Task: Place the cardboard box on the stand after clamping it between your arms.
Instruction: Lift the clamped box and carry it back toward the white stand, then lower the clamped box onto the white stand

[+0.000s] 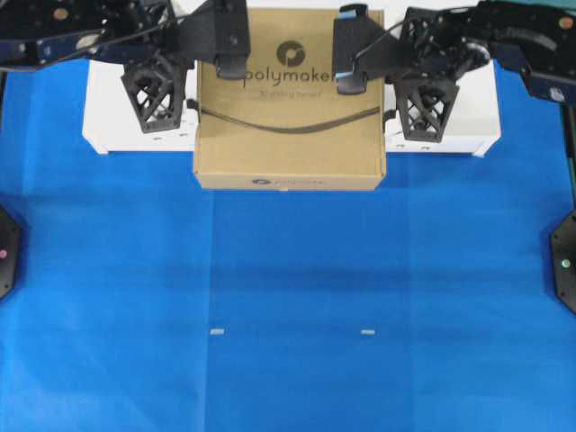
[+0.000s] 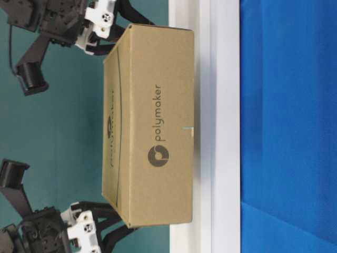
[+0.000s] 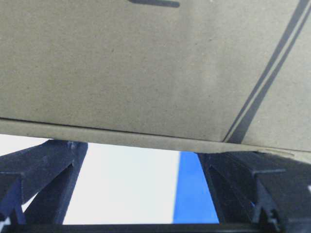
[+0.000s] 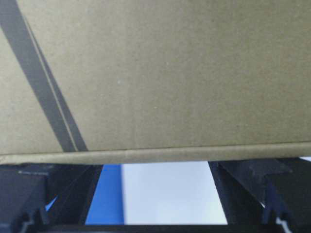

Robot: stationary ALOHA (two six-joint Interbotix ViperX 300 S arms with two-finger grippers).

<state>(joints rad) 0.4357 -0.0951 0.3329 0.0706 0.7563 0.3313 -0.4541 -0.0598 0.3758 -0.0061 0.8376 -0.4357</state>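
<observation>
Cardboard box [image 1: 290,108], flat, square, matte brown with a dark logo and curved line, sits between 2 black lattice grippers, left gripper [image 1: 160,94] and right gripper [image 1: 423,106], both with jaws spread against its sides. It overlaps the smooth white stand [image 1: 454,121], its near edge overhanging the wrinkled blue cloth [image 1: 288,315]. Teal backdrop behind.

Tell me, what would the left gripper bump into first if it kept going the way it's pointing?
The cardboard box. In the wrist view the box's brown top face fills the space just ahead of the left gripper, whose open fingers sit low against it, above the white stand.
</observation>
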